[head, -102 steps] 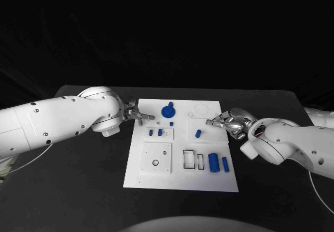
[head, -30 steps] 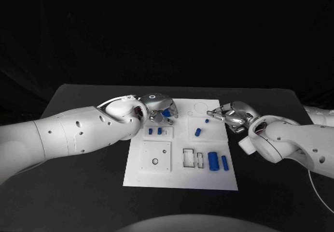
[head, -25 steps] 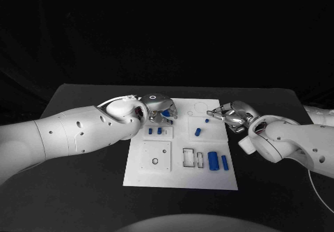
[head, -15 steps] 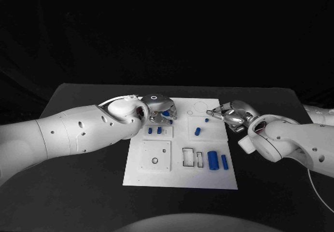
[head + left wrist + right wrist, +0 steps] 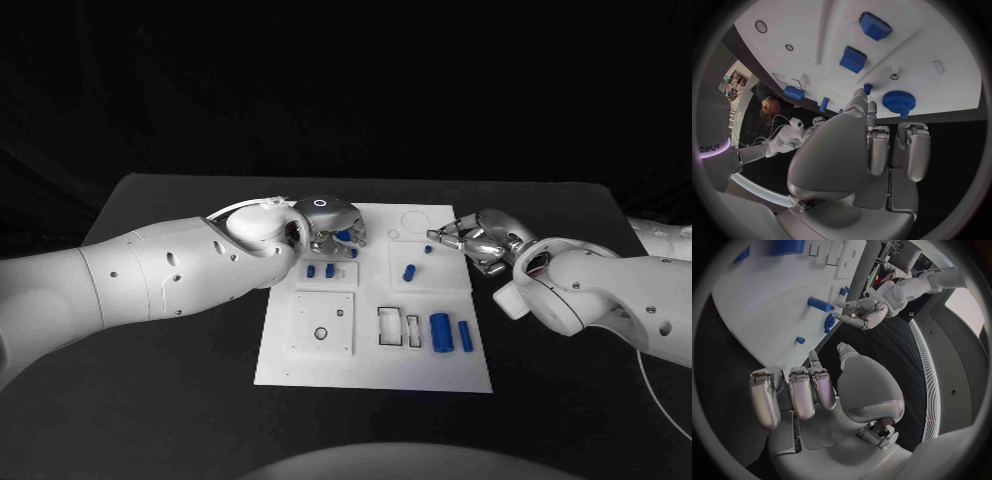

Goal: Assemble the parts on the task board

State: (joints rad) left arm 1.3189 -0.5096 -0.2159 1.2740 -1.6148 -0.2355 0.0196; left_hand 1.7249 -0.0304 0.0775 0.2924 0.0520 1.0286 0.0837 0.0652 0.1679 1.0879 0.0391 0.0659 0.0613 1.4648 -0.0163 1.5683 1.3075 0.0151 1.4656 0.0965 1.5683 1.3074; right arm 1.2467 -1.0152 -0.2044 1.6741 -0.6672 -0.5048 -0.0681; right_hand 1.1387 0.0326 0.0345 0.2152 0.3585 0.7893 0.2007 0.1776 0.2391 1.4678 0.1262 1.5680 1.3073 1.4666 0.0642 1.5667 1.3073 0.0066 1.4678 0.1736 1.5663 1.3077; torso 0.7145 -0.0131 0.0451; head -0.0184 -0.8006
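Observation:
The white task board (image 5: pixel 375 345) lies mid-table. A blue gear (image 5: pixel 343 237) sits at its far left part, also clear in the left wrist view (image 5: pixel 899 101). My left hand (image 5: pixel 329 220) hovers over the gear with its fingers (image 5: pixel 879 147) curled in and nothing in them. Two blue blocks (image 5: pixel 320 270) and a blue peg (image 5: pixel 410 272) lie nearer the middle, and two blue cylinders (image 5: pixel 451 333) lie near the front right. My right hand (image 5: pixel 476 238) is at the board's far right edge, fingers (image 5: pixel 792 395) curled, holding nothing.
Two small blue pegs (image 5: pixel 428 248) (image 5: pixel 353 256) stand on the board's far half. A square plate with holes (image 5: pixel 326 323) and rectangular slots (image 5: pixel 395 327) take up the near half. Black table (image 5: pixel 173 360) surrounds the board.
Since the earliest frame my left hand has swung from the board's left edge to above the gear. Over the last second both hands have barely moved.

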